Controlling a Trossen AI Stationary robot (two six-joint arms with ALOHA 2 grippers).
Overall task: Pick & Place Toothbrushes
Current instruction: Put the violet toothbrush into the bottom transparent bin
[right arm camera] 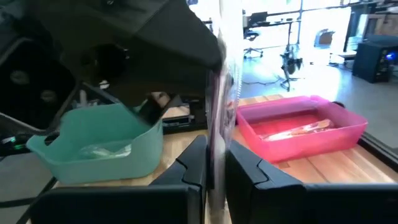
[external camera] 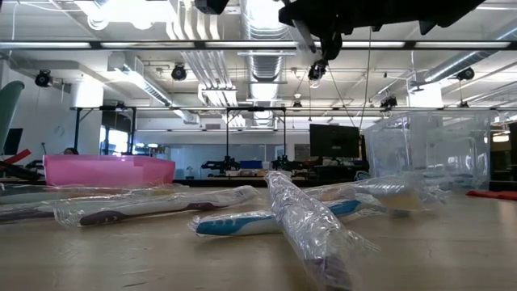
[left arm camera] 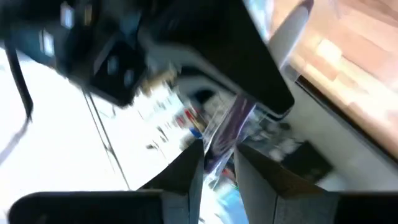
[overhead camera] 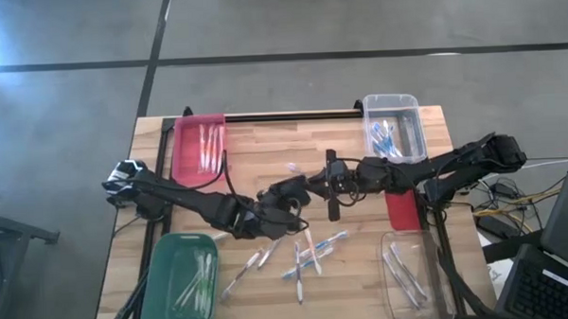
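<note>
A toothbrush in a clear crinkly wrapper hangs in the air over the middle of the table, between my two grippers. My right gripper, coming from the table's right, is shut on it. My left gripper, coming from the left, stands with its fingers a little apart on either side of the same wrapped toothbrush. Several more wrapped toothbrushes lie loose on the wood near the front edge. My right gripper pinches the wrapped toothbrush partway along its length between its two fingers. The fingers point level and lie across it. The toothbrush stands about upright, running above and below the fingers, lifted clear of the table. My left gripper has the wrapper between its fingertips; whether they touch it I cannot tell.
A pink bin at the far left and a green bin at the near left hold toothbrushes. Clear bins stand at the far right and near right. A red flat thing lies beside the right arm.
</note>
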